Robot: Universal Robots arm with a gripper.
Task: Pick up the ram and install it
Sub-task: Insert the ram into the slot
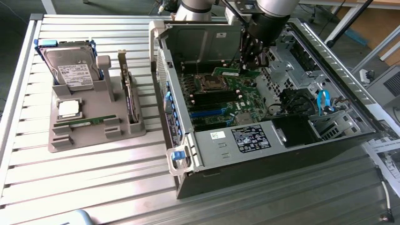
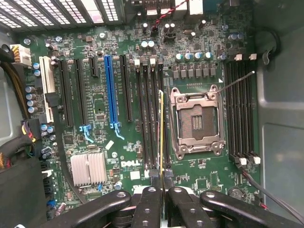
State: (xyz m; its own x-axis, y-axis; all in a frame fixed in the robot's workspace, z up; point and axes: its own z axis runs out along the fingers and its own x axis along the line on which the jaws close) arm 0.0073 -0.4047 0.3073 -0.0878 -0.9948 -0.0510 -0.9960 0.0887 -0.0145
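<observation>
One ram (image 1: 229, 72) pinched in the gripper (image 2: 161, 191), inside the open computer case (image 1: 250, 174).
Grey tray (image 1: 93, 135) holds hard drive (image 1: 74, 70), processor (image 1: 69, 108), card (image 1: 128, 96).

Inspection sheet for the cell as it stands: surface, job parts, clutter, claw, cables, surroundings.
surface: slatted metal table carrying a grey holder and an open PC case
job's things: the ram, edge-on, in line with the memory slots beside the empty processor socket; seating cannot be told
clutter: hard drive, processor chip, green stick and bracket card in the holder
claw: shut on the ram, inside the case
cables: blue cable and black bundle inside the case
surroundings: papers at the exterior view's right
</observation>
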